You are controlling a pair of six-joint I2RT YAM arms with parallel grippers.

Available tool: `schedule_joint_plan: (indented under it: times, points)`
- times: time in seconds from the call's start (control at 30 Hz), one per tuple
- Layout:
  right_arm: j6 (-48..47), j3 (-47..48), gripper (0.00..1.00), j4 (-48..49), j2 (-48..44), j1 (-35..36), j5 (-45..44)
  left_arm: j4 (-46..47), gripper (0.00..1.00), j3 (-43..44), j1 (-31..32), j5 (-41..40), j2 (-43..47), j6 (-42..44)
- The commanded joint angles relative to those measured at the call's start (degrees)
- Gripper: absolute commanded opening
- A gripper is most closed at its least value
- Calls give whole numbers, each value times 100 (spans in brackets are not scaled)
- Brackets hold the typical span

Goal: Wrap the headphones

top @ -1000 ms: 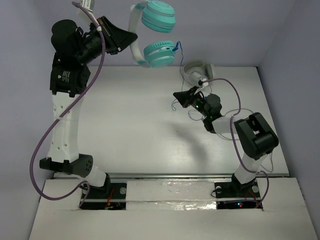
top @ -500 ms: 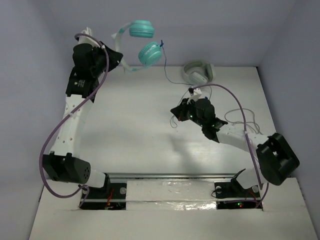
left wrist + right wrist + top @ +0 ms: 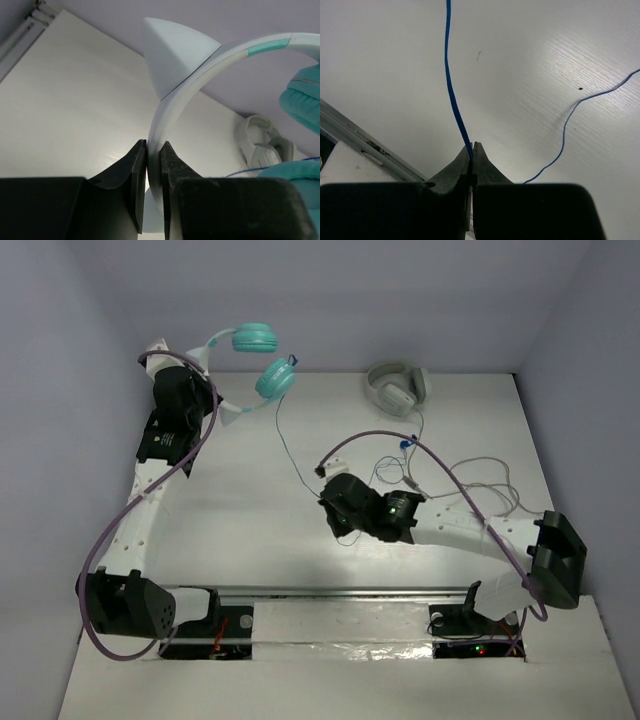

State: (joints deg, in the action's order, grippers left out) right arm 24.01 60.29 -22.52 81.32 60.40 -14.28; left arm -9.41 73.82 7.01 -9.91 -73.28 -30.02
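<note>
The headphones hang in the air at the back left, with teal ear cups (image 3: pixel 255 338) and a pale headband (image 3: pixel 213 343). My left gripper (image 3: pixel 218 405) is shut on the headband (image 3: pixel 200 65), which stands pinched between the jaws in the left wrist view (image 3: pixel 154 150). The thin blue cable (image 3: pixel 283 430) runs from the lower cup down to my right gripper (image 3: pixel 324 496) over the middle of the table. That gripper (image 3: pixel 473 146) is shut on the cable (image 3: pixel 451 85). The slack part (image 3: pixel 570 120) lies loose on the table.
The larger grey-white headphones (image 3: pixel 397 388) lie at the back right, also visible in the left wrist view (image 3: pixel 265 145). Their grey cable (image 3: pixel 480 485) sprawls over the right side of the table. A metal rail (image 3: pixel 350 592) borders the near edge. Walls close in at the back and on both sides.
My left arm has carried the headphones leftward and lower. My right gripper closed on the blue cable and moved toward the front left, drawing the cable out.
</note>
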Motion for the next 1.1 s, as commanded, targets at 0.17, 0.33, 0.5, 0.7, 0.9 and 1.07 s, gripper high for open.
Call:
schedule_joint_plan:
  times: [0.17,0.33,0.5,0.7,0.9,1.07]
  points:
    - [-712,1862,0,-1763,60,912,-1165,950,0,-560,55,515,270,110]
    - [-1521,2951,0,-2256,191,965,-1199,950,0,-1097,625,956,209,277]
    - [-2135,3480,0,-2687,411,965,-1139,748,0,-1256,1118,1368,103,628]
    - [-2577,3296,0,-2555,244,965,-1356,546,0,-914,1320,1887,-169,1059]
    - [-2813,3463,0,-2494,95,771,-1797,141,0,-738,1673,2379,-468,1745]
    - [-2867,3507,0,-2608,60,710,-1964,-42,0,-747,1752,2389,-503,1973]
